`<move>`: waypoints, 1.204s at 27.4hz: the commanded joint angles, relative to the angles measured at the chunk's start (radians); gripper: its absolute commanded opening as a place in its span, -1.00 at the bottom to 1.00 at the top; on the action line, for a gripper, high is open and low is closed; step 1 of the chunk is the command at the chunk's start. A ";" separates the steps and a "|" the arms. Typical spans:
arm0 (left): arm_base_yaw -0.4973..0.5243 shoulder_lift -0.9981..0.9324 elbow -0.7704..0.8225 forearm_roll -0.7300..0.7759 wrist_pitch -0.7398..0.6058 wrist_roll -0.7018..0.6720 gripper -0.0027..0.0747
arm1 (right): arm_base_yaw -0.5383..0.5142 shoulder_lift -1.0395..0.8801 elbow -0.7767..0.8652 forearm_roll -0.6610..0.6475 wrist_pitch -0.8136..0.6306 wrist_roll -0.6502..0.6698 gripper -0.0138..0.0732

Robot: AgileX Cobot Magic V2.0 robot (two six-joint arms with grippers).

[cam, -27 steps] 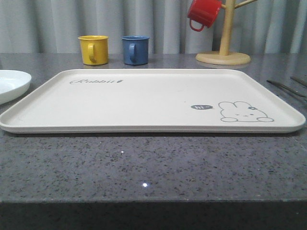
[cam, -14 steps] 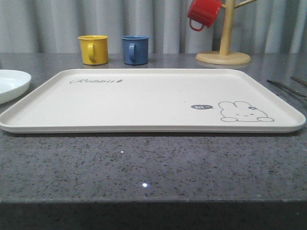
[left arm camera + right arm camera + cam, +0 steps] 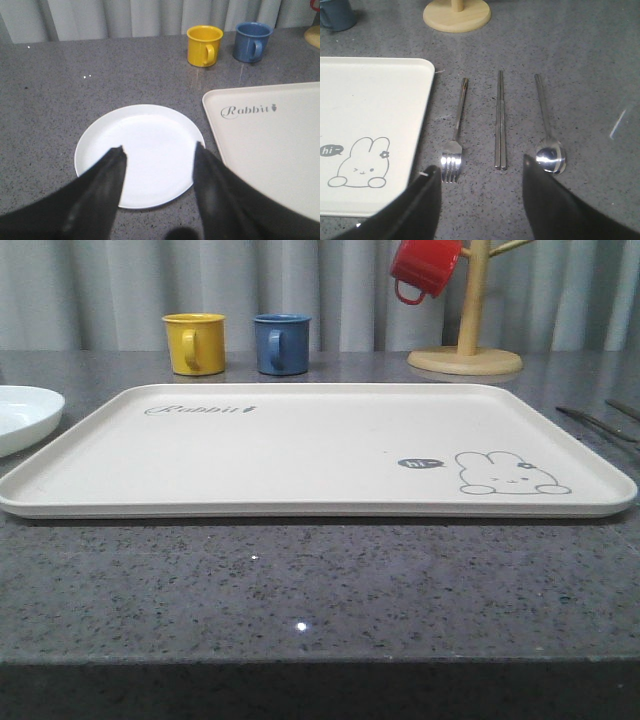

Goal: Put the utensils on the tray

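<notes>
The cream tray [image 3: 300, 440] with the rabbit drawing lies bare in the middle of the table; its corner shows as tray [image 3: 370, 100] and tray [image 3: 280, 140] in the wrist views. To its right on the grey counter lie a silver fork [image 3: 456, 135], a pair of chopsticks [image 3: 500, 120] and a spoon [image 3: 547, 135], side by side; thin cutlery ends [image 3: 595, 422] show at the right edge of the front view. My right gripper [image 3: 481, 169] hovers open just short of the fork tines and chopstick ends, holding nothing. My left gripper [image 3: 159, 149] is open above a white plate [image 3: 140, 150].
A yellow mug [image 3: 195, 343] and a blue mug [image 3: 281, 343] stand behind the tray. A wooden mug tree [image 3: 466, 350] with a red mug [image 3: 424, 268] hanging on it stands at the back right. The white plate [image 3: 20, 415] sits left of the tray.
</notes>
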 commanded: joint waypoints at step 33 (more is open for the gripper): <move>0.449 1.001 -0.467 -0.469 0.163 0.365 0.21 | -0.002 0.011 -0.033 -0.010 -0.083 -0.013 0.36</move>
